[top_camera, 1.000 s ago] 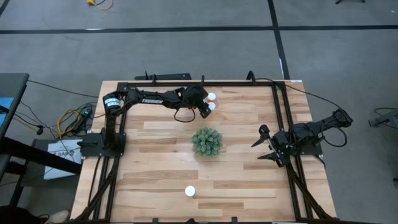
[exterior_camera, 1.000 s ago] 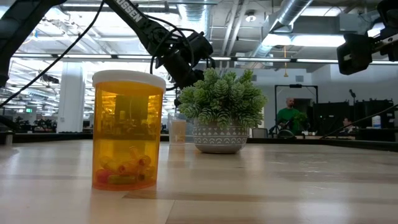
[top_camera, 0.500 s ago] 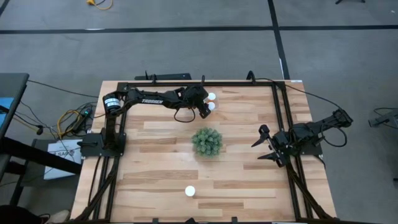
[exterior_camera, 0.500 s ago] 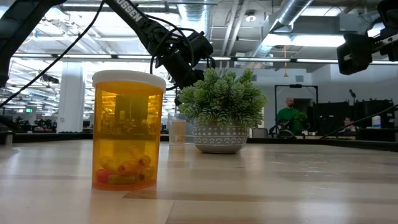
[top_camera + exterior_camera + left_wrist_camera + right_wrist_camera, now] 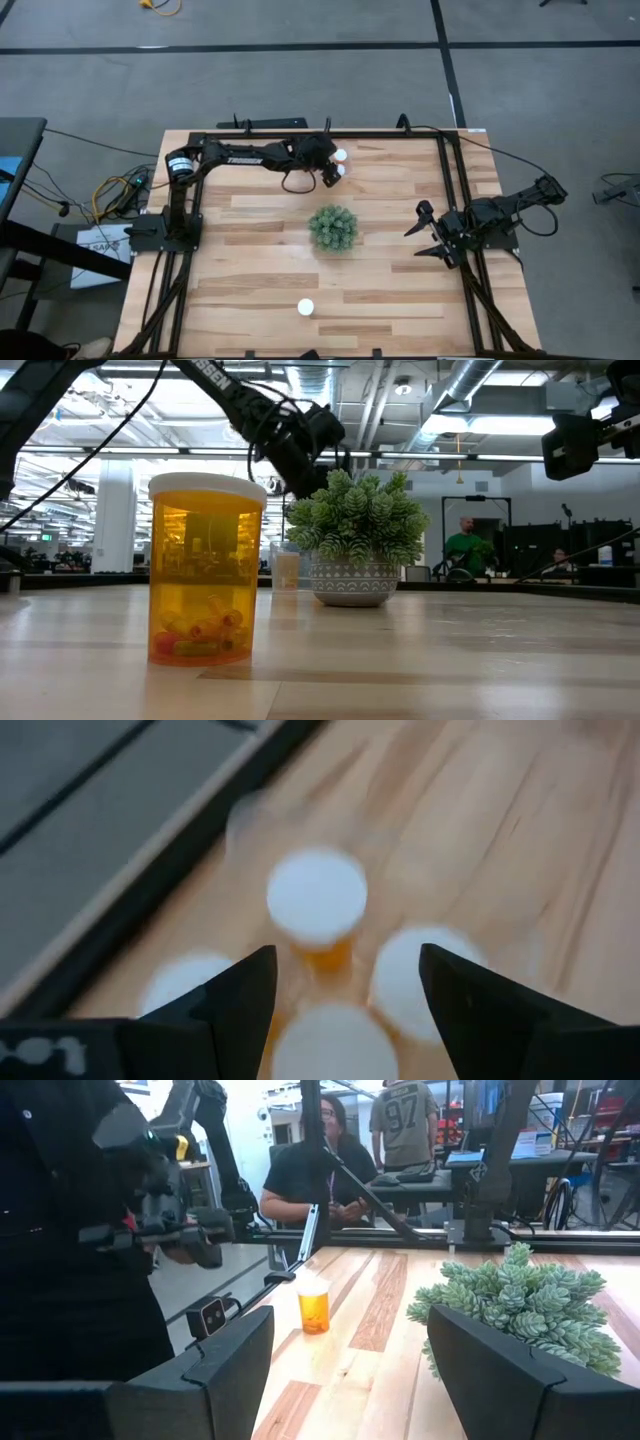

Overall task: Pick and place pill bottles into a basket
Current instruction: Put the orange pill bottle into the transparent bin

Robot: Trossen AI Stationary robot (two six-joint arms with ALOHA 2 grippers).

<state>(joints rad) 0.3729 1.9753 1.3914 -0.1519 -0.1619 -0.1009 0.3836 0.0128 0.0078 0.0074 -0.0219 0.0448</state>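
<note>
My left gripper (image 5: 326, 166) hangs open over a cluster of orange pill bottles with white caps near the table's far edge. Two caps (image 5: 341, 156) show beside it from above. The left wrist view (image 5: 345, 1005) shows several caps (image 5: 316, 898), one of them (image 5: 330, 1042) below and between the spread fingers, apart from both. The clear basket's walls cannot be made out. One more bottle (image 5: 306, 308) stands upright on its base near the table's front edge, and is large in the low view (image 5: 205, 570). My right gripper (image 5: 424, 232) waits open at the table's right side.
A green spiky plant in a patterned pot (image 5: 333, 228) stands at the table's middle, between the far cluster and the near bottle. A black metal frame (image 5: 400, 134) runs along the far and side edges. People stand in the room beyond the table (image 5: 320, 1170).
My left gripper has risen a little above the bottle cluster and shifted slightly toward the table's far edge. The bottles and my right arm have kept still.
</note>
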